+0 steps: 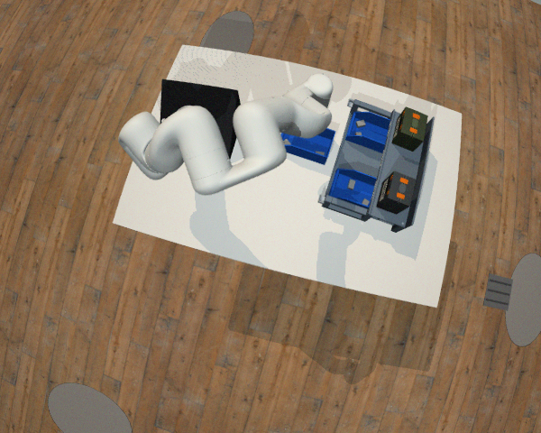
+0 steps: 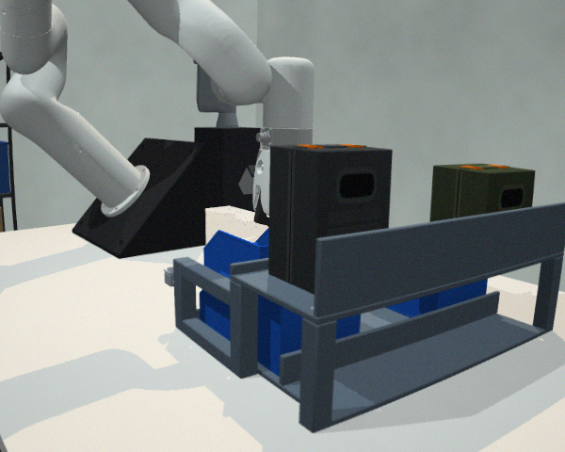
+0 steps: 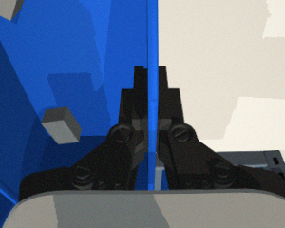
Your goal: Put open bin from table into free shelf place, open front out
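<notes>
The blue open bin (image 1: 308,148) (image 3: 81,28) is left of the shelf in the top view, partly under the arm. Grey parts (image 3: 62,125) (image 1: 319,152) lie in it. My gripper (image 3: 149,85) is shut on the bin's thin side wall, one finger inside and one outside. In the exterior view the dark box hides most of the gripper and the bin. I cannot tell whether the bin touches the table. The grey shelf (image 1: 354,160) (image 2: 443,263) holds one blue bin (image 1: 371,133) at its far end and another (image 1: 350,193) (image 2: 232,250) at its near end, with a free place between them.
A dark box (image 1: 394,193) (image 2: 302,218) and a green box (image 1: 410,128) (image 2: 482,186) with orange marks stand on the shelf's upper board, behind the row of bins. They rise well above the bins. The arm's black base block (image 1: 198,95) (image 2: 151,199) stands at the table's other end.
</notes>
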Motion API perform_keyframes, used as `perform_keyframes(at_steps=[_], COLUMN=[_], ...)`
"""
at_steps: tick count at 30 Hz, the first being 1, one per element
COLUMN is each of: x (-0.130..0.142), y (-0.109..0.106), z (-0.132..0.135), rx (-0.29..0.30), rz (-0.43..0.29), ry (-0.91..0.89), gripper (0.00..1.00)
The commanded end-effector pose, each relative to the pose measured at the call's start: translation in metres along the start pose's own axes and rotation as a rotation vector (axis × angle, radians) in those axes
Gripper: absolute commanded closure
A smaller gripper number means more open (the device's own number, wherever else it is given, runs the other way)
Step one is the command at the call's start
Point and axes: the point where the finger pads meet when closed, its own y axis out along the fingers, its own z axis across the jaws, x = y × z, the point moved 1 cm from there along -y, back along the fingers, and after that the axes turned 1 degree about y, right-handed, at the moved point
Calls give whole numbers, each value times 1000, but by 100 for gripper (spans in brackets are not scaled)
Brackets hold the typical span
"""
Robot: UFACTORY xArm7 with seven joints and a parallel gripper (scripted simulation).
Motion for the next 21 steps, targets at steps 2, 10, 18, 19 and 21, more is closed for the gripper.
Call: perform_keyframes(at_steps=[2,10,18,19,21], x=[2,2,1,1,1], y=[1,1,1,1,1], z=[3,3,2,2,2], rx=[5,5,4,4,4], rz=[-4,-4,-3,-3,-3], ry=[-1,-1,-1,-1,-1], gripper=[100,100,72,72,72])
